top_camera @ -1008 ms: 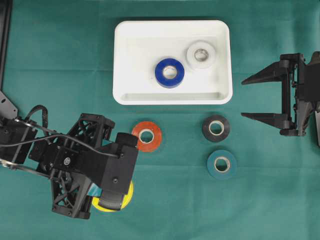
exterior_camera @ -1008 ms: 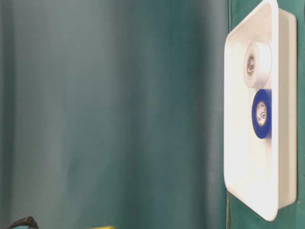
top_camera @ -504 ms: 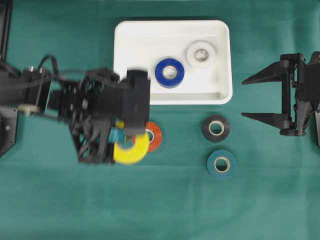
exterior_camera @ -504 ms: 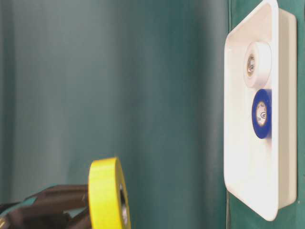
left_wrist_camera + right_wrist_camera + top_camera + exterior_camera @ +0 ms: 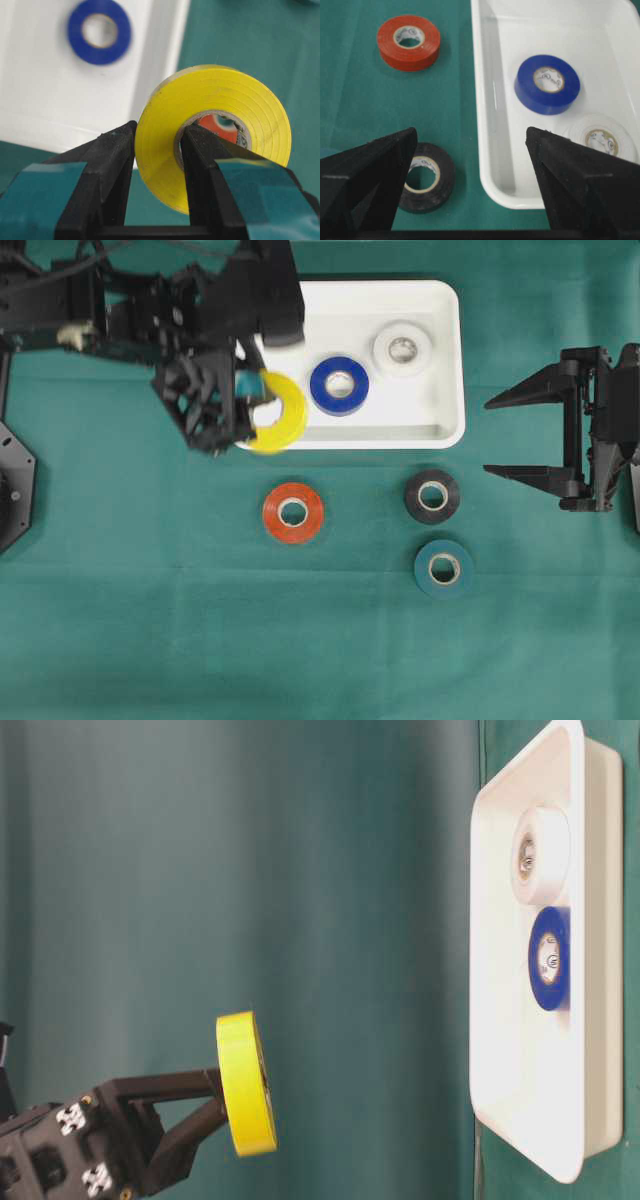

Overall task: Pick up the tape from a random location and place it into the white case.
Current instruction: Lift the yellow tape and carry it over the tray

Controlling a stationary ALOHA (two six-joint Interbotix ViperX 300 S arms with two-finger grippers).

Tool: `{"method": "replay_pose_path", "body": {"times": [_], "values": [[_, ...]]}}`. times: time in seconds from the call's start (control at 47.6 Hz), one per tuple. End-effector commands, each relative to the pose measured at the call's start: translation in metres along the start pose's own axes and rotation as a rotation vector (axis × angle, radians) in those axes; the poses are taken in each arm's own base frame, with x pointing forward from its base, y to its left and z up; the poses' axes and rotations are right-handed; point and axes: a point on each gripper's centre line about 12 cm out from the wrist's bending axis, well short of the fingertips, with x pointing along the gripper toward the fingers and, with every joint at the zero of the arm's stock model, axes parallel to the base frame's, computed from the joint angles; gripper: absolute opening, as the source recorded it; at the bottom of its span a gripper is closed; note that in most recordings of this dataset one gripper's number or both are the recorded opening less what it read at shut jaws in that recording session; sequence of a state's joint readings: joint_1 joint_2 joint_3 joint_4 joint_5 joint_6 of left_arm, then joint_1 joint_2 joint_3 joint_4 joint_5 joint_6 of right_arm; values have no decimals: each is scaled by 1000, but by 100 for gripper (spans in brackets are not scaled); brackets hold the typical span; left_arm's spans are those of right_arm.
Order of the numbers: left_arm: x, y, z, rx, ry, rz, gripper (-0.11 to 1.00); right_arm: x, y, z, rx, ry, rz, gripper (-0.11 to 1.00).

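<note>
Overhead straight down; table-level sideways; wrist views close, all sharing the white case (image 5: 446, 360).

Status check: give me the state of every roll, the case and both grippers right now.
yellow tape: held aloft over the case's near-left rim
left gripper: shut on the yellow tape's wall
right gripper: open, empty
white case: holds two rolls
blue tape: flat in case
white tape: flat in case
red tape, black tape, teal tape: flat on cloth

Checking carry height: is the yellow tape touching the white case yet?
Apart. The table-level view shows the yellow tape held by the left gripper, with open space before the white case.
</note>
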State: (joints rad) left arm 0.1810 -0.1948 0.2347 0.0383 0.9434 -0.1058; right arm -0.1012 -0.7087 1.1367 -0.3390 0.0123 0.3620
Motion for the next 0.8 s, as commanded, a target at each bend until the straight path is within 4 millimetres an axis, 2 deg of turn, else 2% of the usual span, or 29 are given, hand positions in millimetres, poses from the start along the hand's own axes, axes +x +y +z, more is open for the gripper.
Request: {"method": "replay_pose_path", "body": {"times": [0.0, 0.21, 0.399, 0.777], "values": [[-12, 12, 10, -30, -57, 14, 23, 0, 0, 10, -2, -26, 0, 87], [-11, 38, 12, -87, -76, 54, 23, 0, 0, 10, -4, -24, 0, 87], [-10, 52, 11, -118, -80, 76, 23, 0, 0, 10, -2, -23, -1, 87], [-10, 53, 10, -120, -77, 78, 23, 0, 0, 10, -2, -25, -1, 87]]}}
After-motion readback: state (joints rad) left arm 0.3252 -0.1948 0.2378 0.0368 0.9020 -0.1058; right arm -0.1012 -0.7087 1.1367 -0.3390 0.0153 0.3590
